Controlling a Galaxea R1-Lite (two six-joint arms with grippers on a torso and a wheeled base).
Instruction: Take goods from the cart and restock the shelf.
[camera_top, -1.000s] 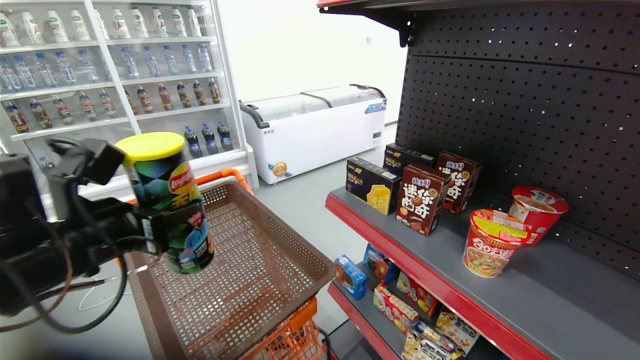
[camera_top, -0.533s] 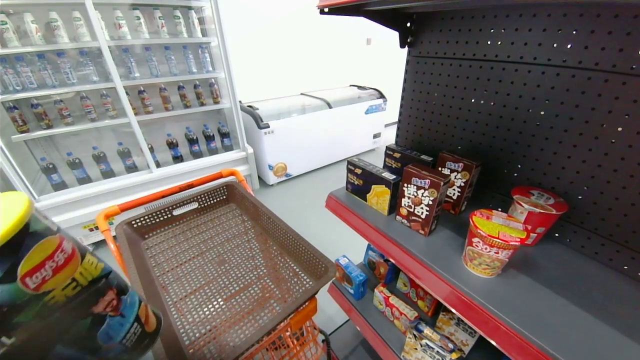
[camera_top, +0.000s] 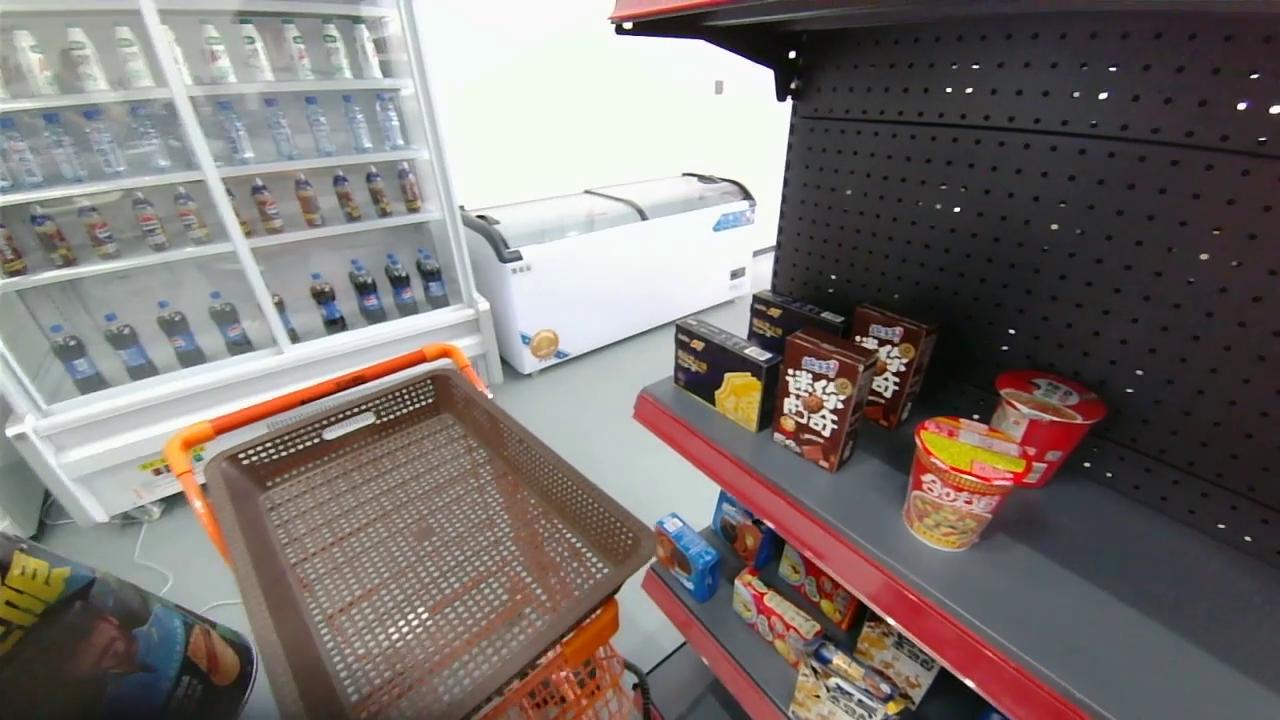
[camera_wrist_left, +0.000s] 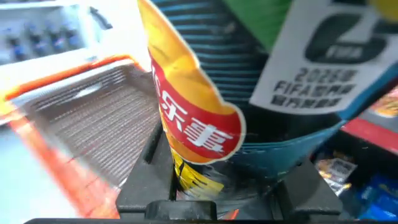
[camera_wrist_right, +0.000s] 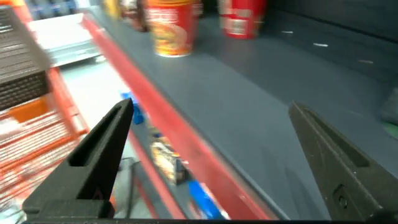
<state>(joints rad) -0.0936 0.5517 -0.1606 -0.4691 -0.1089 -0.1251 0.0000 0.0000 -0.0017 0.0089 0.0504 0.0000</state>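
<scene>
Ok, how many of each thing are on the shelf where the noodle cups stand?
Dark blue boxes: 2
Brown boxes: 2
Noodle cups: 2
Total: 6

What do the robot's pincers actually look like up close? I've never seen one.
Both are plain matt black. The right pincer has two flat, blade-like fingers, broad at the base and tapering to blunt, angled tips, with smooth hard-looking faces. The left pincer looks much the same in colour: blocky black pieces with straight, angular edges.
</scene>
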